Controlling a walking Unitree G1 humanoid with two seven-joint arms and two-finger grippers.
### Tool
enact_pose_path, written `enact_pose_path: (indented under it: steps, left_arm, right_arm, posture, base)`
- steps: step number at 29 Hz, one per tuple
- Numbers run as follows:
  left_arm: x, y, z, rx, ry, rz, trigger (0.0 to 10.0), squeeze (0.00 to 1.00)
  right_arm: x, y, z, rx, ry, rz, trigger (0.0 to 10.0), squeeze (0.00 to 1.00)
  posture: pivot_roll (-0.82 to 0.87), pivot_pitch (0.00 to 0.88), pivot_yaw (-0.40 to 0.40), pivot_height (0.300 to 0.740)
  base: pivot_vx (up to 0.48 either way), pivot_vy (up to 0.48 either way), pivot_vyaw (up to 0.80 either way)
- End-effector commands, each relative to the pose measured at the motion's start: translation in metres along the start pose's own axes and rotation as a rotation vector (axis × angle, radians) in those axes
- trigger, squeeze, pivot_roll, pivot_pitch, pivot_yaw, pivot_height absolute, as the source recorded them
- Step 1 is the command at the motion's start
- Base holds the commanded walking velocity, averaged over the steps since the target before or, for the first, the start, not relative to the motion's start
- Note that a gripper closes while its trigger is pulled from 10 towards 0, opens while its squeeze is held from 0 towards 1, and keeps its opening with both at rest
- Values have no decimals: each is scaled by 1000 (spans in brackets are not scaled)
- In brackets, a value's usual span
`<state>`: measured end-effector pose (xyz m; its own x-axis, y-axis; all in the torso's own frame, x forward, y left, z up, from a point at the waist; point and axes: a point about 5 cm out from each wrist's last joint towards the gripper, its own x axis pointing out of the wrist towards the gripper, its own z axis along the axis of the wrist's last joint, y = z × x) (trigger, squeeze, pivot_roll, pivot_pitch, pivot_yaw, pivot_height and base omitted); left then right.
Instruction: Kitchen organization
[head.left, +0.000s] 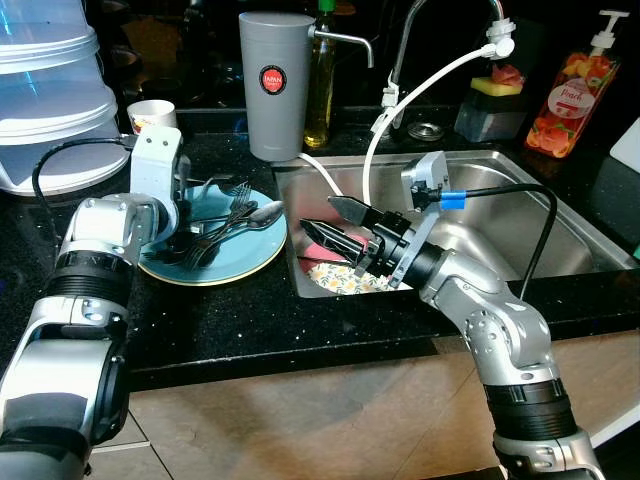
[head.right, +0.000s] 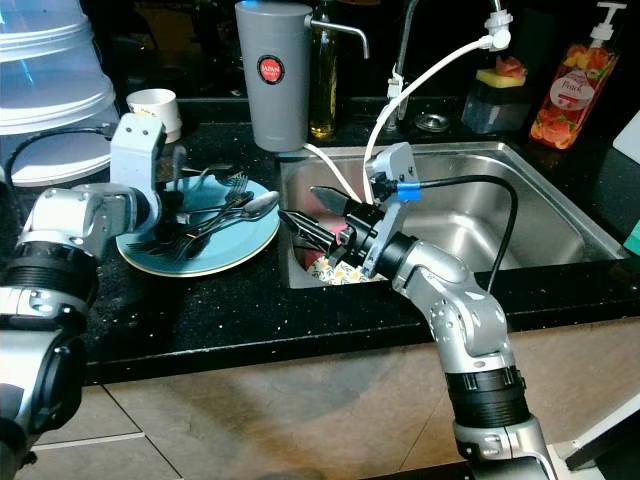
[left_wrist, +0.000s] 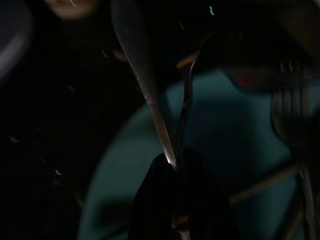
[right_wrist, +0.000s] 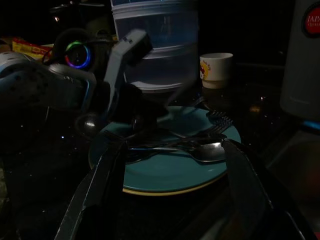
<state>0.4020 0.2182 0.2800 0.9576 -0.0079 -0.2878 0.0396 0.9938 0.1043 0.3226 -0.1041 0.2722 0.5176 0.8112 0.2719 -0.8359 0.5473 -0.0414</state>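
Black speckled counter (head.left: 300, 330) runs along a dim kitchen wall, with a steel sink (head.left: 560, 225) let into it at the robot's right and a stack of clear plastic tubs (head.left: 45, 90) at the far left. Between them a teal plate (head.left: 245, 262) sits on the counter just beside the sink's rim, carrying a loose heap of forks and a spoon (head.left: 262, 214). Behind it stand a grey tumbler (head.left: 276, 85), an oil bottle (head.left: 320, 90) and a small white cup (head.left: 152, 113); a soap dispenser (head.left: 568, 95) and a sponge holder (head.left: 492, 105) are back by the tap, from which a white hose (head.left: 420, 85) droops into the basin.

The left gripper (head.left: 185, 222) is down on the plate's near-left part, among the cutlery. In the left wrist view its jaws are clenched on two thin metal handles (left_wrist: 172, 135), apparently a spoon's and a fork's, pinched together at the tips. The right gripper (head.left: 335, 225) hovers over the sink's left corner, pointing toward the plate, jaws spread wide and holding nothing; under it a patterned plate (head.left: 345, 278) lies in the basin.

The step in hand looks like gathering the cutlery off the teal plate. Next the left arm probably needs to lift the pinched handles clear without dragging the other forks along, then carry them to wherever they belong, which I cannot tell from here
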Motion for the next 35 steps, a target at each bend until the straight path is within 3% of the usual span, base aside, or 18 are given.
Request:
enact_pose_path:
  steps: [1,4,10,13,18,21,23,25,26,27,28,29,30,31,32,33,35]
  left_arm:
    - [-4,4,13,-9,-79,15,0,0]
    - [-17,-13,47,-56,-310,-100,0,0]
    - [-31,-37,65,-76,-420,-221,0,0]
    - [-33,-47,62,-42,-444,-276,0,0]
    - [-38,-66,46,-89,-405,-390,0,0]
    - [-39,-68,44,-107,-421,-406,0,0]
    - [-43,-70,45,-150,-470,-454,0,0]
    - [-53,-72,42,-291,-576,-619,0,0]
    - [-53,-72,42,-291,-576,-619,0,0]
    - [-59,-71,40,-345,-615,-695,0,0]
    - [-59,-71,40,-345,-615,-695,0,0]
    - [-66,-71,37,-402,-644,-793,0,0]
    - [-66,-71,37,-402,-644,-793,0,0]
    - [-72,-71,34,-443,-655,-875,0,0]
    - [-78,-71,30,-467,-646,-951,0,0]
    - [-83,-72,26,-487,-620,-1016,0,0]
    - [-86,-73,23,-483,-605,-1056,0,0]
  right_arm:
    - [1,1,1,-5,1,8,10000,0]
    - [1,0,3,-3,-11,1,10000,0]
    - [0,-2,6,0,-27,-7,10000,0]
    - [1,-1,7,1,-30,-8,10000,0]
    - [2,0,5,5,-32,-6,10000,0]
    - [2,0,5,7,-36,-8,10000,0]
    - [2,-1,6,12,-50,-20,10000,0]
    - [4,-4,12,31,-114,-84,10000,0]
    - [4,-4,12,31,-114,-84,10000,0]
    - [4,-6,15,46,-151,-122,10000,0]
    - [4,-6,15,46,-151,-122,10000,0]
    - [5,-10,19,84,-201,-165,10000,0]
    - [5,-10,19,84,-201,-165,10000,0]
    - [5,-13,22,125,-246,-201,10000,208]
    - [4,-16,25,175,-285,-219,10000,561]
    - [4,-17,28,220,-316,-228,10000,1000]
    - [4,-17,29,248,-335,-227,10000,1000]
  posture:
    - [-35,110,-13,740]
    - [-35,110,-13,740]
    - [-38,107,-10,740]
    - [-35,101,-8,740]
    - [-29,99,-10,740]
    - [-28,96,-10,740]
    - [-28,96,-10,740]
    - [-30,87,-4,740]
    - [-30,87,-4,740]
    - [-30,87,-4,740]
    - [-30,87,-4,740]
    - [-31,85,-3,740]
    - [-31,85,-3,740]
    - [-26,81,-3,740]
    - [-25,79,-3,740]
    - [-25,75,-2,740]
    - [-24,73,-2,740]
  base:
    - [0,0,0]
    - [0,0,0]
    - [0,0,0]
    - [0,0,0]
    - [0,0,0]
    - [0,0,0]
    - [0,0,0]
    - [0,0,0]
    - [0,0,0]
    - [0,0,0]
    - [0,0,0]
    - [0,0,0]
    - [0,0,0]
    - [0,0,0]
    - [0,0,0]
    - [0,0,0]
    - [0,0,0]
